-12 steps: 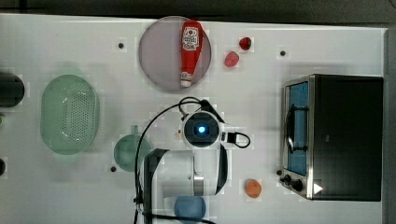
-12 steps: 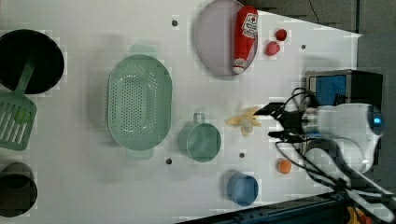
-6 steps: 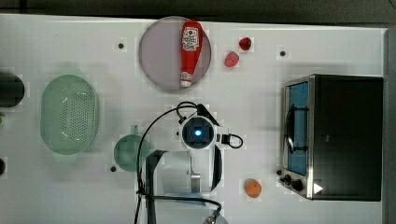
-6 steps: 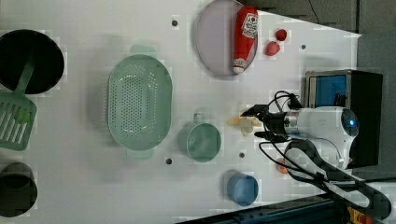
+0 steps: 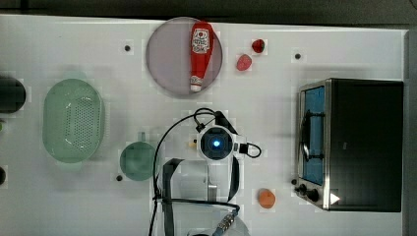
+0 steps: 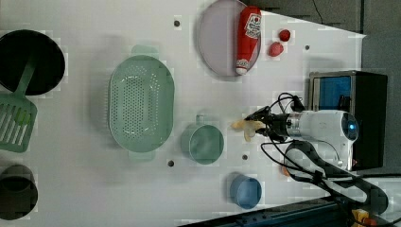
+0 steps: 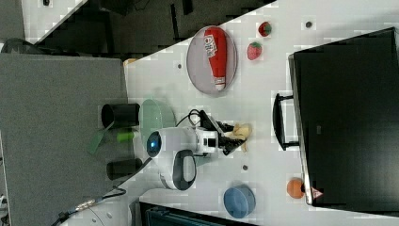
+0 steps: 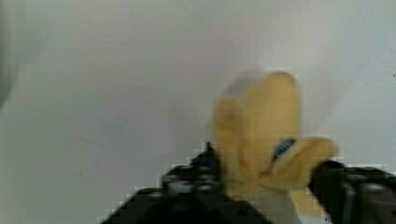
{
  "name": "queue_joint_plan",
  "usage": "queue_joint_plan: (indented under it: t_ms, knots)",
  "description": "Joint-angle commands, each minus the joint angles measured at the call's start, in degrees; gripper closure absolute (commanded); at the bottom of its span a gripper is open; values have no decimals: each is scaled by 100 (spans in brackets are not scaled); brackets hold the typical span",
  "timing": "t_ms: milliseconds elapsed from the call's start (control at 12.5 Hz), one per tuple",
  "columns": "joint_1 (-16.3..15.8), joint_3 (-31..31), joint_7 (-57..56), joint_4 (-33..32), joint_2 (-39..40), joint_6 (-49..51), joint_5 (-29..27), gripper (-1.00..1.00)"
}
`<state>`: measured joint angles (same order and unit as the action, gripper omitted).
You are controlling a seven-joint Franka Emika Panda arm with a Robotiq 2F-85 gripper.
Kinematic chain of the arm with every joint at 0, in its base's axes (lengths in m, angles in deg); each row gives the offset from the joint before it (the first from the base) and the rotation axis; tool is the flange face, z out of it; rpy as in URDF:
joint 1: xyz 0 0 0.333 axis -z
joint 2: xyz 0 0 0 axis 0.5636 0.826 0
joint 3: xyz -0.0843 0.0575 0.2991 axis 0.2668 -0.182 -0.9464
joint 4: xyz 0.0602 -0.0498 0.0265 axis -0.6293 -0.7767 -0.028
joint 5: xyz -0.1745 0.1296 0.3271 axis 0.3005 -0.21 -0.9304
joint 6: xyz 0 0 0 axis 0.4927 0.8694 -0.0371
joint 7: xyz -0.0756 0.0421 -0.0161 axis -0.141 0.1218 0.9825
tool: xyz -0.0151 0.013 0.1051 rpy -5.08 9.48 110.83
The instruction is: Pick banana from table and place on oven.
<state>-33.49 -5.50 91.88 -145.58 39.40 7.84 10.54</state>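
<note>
I am working the pick stage: the banana (image 6: 246, 126) is lying on the table (image 5: 59, 206), not yet lifted, and the oven (image 5: 366, 142) top is bare of it. The carry and the placing are both left to do.

Taking the oven as the landmark, the banana is sitting out in front of the glass door, well apart from it, on open tabletop. In the left view its pale tip is pointing away from the oven toward the green cup (image 6: 202, 143), which stands near it on the side away from the oven. The orange fruit (image 5: 266, 198) is resting near the oven's knob corner, and the ketchup bottle (image 5: 199, 54) is lying on the round plate (image 5: 164, 64), far from the oven.

The gripper (image 8: 261, 182) is down at the banana. In the wrist view one dark finger (image 8: 196, 175) is standing on each side of the yellow body, with the fruit between them. The jaws are bracketing the banana at part width; I cannot tell whether they are already clamped on it, so I am treating the grip as unconfirmed.

In the left view the forearm is reaching from the oven side toward the banana. In the top view the wrist housing is covering the pick point, so I am judging the tool to be pointing down at the table.
</note>
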Motion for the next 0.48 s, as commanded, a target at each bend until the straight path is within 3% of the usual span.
queue_joint_plan:
  t_ms: [80, 480]
  knots:
    - [-40, -111, 194, 49, -91, -7, -12, 45]
    - [-23, -124, 216, 440, -822, 257, -15, 45]
